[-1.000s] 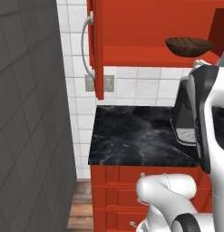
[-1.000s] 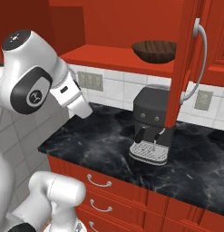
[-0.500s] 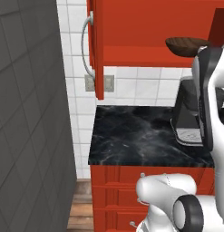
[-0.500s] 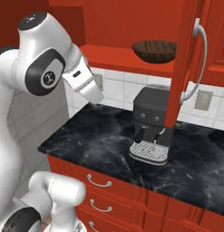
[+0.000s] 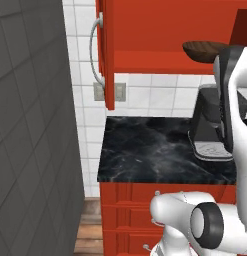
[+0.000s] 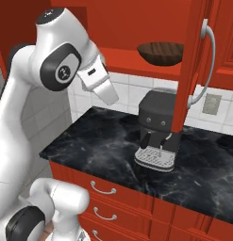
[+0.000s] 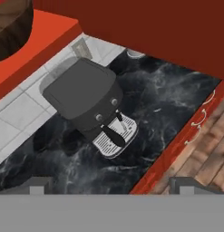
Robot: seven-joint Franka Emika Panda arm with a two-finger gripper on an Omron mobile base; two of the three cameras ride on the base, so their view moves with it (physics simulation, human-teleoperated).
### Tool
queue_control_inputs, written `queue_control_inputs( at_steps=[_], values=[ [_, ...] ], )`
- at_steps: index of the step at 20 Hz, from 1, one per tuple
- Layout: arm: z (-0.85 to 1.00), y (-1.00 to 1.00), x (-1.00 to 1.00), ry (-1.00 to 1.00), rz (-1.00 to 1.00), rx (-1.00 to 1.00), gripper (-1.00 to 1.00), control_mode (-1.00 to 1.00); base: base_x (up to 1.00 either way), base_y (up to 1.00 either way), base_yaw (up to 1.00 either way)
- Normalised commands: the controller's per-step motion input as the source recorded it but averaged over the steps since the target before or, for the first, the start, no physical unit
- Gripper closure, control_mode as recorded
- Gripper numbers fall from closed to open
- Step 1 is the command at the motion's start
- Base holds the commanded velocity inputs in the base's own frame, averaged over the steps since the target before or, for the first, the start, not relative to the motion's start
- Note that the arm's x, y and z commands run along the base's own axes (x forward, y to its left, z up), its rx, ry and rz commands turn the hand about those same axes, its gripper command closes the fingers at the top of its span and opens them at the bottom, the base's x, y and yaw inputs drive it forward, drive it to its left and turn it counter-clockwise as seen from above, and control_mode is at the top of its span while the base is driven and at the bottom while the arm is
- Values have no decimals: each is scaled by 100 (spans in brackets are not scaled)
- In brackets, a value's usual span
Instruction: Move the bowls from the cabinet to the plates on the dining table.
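While the cabinet door (image 5: 106, 55) hangs open at left, you have the brown wooden bowl (image 6: 161, 51) sitting on the red shelf (image 6: 122, 61) above the coffee machine (image 6: 157, 129) on the black bench (image 6: 99, 141). Arm is raised left of the bowl; jaws (image 7: 111, 183) spread wide, empty, looking down at the machine. Likely step: reach for the bowl. Level the hand with the shelf, come in clear of the right door (image 6: 193, 70), straddle the rim.
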Motion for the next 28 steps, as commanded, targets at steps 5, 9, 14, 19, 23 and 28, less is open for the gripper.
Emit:
queue_control_inputs(
  at_steps=[5, 9, 14, 19, 23, 28],
  values=[
    [12, 0, 8, -13, -27, 3, -100, -100, 0, 0, 0],
    [2, 0, 0, -19, -16, 18, -100, -100, 0, 0, 0],
    [0, 0, 0, -9, -10, 31, -100, -100, 0, 0, 0],
    [3, -5, 15, 0, 0, 20, -100, -100, 0, 0, 0],
    [6, -8, 8, 0, 2, 20, -100, -100, 0, 0, 0],
    [2, 0, 0, -4, 8, 20, -100, -100, 0, 0, 0]
  ],
)
